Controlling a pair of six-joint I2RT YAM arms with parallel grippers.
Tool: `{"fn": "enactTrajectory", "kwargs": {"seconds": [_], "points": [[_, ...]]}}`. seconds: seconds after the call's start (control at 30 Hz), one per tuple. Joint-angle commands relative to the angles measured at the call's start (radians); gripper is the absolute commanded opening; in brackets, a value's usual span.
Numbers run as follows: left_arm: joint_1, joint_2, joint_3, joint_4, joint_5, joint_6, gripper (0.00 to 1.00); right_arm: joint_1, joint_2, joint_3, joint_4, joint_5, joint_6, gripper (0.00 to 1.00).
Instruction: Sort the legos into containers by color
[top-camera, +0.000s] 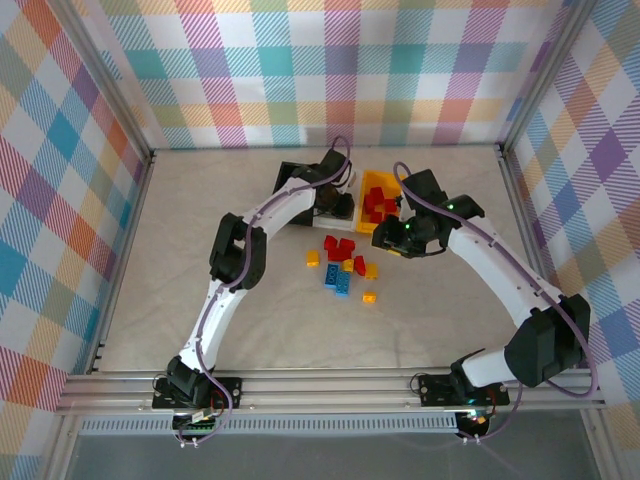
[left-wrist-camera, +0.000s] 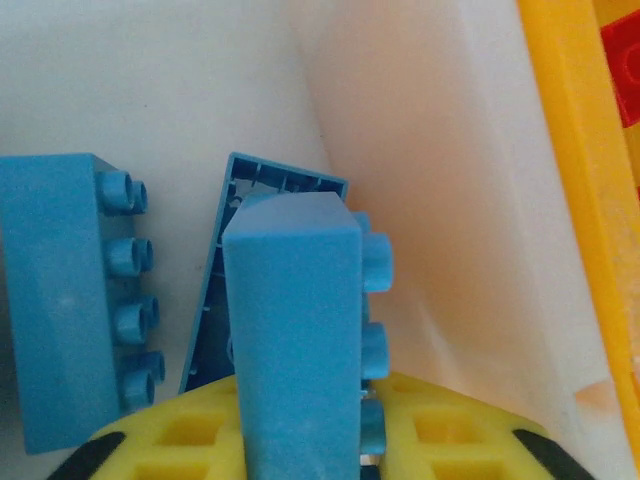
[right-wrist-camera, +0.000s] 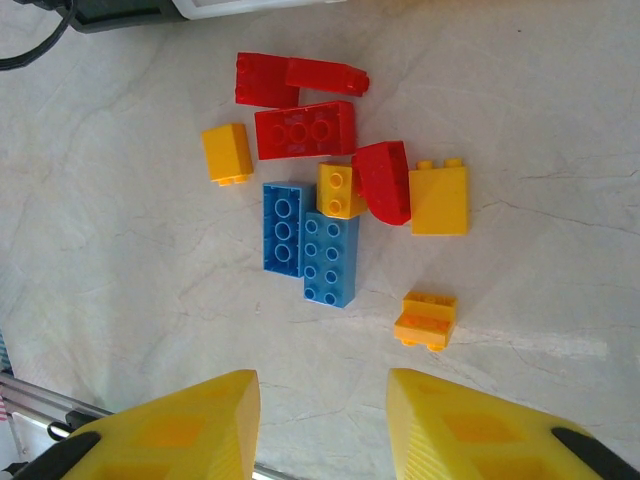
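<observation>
Your left claw (left-wrist-camera: 300, 455) pinches a blue brick (left-wrist-camera: 290, 330) upright inside the white bin (left-wrist-camera: 430, 200) toward the far edge of the bench (top-camera: 180, 200), while your right claw (right-wrist-camera: 322, 420), spread and empty, hovers over loose legos (right-wrist-camera: 330, 200) mid-bench.

No legible text, labels, brands, numbers or signs anywhere in view.

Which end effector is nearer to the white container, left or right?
Left. The left end effector is inside the white container, holding a blue brick. The right end effector hangs above the loose bricks on the table, outside it.
</observation>
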Motion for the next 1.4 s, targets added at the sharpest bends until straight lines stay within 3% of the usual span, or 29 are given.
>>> {"fn": "enactTrajectory", "kwargs": {"seconds": [0.0, 0.03, 0.13, 0.33, 0.63, 0.83, 1.07, 1.2, 1.37], "points": [[-0.002, -0.034, 0.023, -0.004, 0.01, -0.01, 0.38, 0.0, -0.012, 0.002, -0.006, -0.009, 0.007, 0.38], [-0.001, -0.045, 0.021, -0.005, 0.012, -0.013, 0.45, 0.002, -0.008, -0.004, 0.002, -0.015, 0.008, 0.39], [0.001, -0.084, 0.007, -0.001, 0.022, -0.018, 0.55, 0.015, 0.01, -0.012, 0.014, -0.018, 0.012, 0.41], [0.0, -0.181, -0.012, -0.011, 0.035, -0.021, 0.56, 0.071, 0.061, -0.006, 0.012, 0.02, -0.008, 0.41], [0.008, -0.376, -0.18, 0.014, 0.066, -0.087, 0.72, 0.153, 0.101, -0.069, 0.103, 0.02, 0.058, 0.44], [0.023, -0.285, -0.11, 0.005, 0.083, -0.096, 0.72, 0.156, 0.108, -0.053, 0.114, 0.018, 0.075, 0.44], [0.044, -0.349, -0.156, 0.022, 0.115, -0.12, 0.71, 0.177, 0.156, 0.004, 0.035, 0.078, 0.053, 0.44], [0.063, -0.465, -0.28, -0.01, 0.062, -0.103, 0.7, 0.224, 0.253, 0.062, 0.011, 0.099, 0.051, 0.44], [0.096, -0.688, -0.555, -0.018, -0.014, -0.074, 0.7, 0.278, 0.363, 0.094, 0.007, 0.132, 0.028, 0.44]]}}
